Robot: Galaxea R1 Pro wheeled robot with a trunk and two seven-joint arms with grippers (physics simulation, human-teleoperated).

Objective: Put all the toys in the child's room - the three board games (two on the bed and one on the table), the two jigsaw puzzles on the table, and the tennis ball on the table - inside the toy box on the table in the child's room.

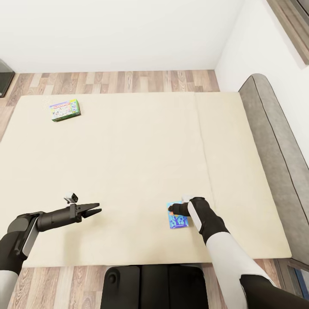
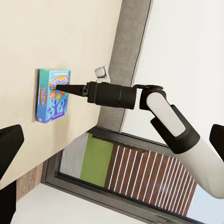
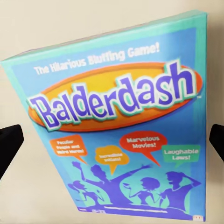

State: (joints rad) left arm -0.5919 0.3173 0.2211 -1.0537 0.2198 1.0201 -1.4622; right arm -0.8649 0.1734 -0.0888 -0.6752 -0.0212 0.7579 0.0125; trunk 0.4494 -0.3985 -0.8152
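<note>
Blue cardboard with purple lettering is what the right tool [image 1: 177, 209] is after: the Balderdash board game [image 1: 177, 220] lies flat on the cream bed [image 1: 128, 171], close to the near edge and just in front of the robot's base. Seen from the head, the right arm reaches down so that the tool's tip sits right at the top edge of the box; from the left wrist, the same tool [image 2: 65, 87] looks to touch or nearly touch the box [image 2: 52, 95] partway along one long side. The right wrist camera has the box face [image 3: 116, 126] close ahead, with the two dark fingers [image 3: 9, 144] standing wide apart at either side, holding nothing. To my eye the grasp is being lined up, not made. A flat box on a soft mattress gives little to bite on, so I would bring the fingers over one edge, press a little into the bedding so the lower finger gets beneath, and close across the thin side, not the broad face. A corner grip would let the box swing, so I would take it near the middle of an edge. The left tool [image 1: 95, 210] hovers over bare mattress well to the side, fingers wide open and empty. The other board game [image 1: 65, 110], green-bordered, lies far off near the far corner of the bed, for a later trip.
</note>
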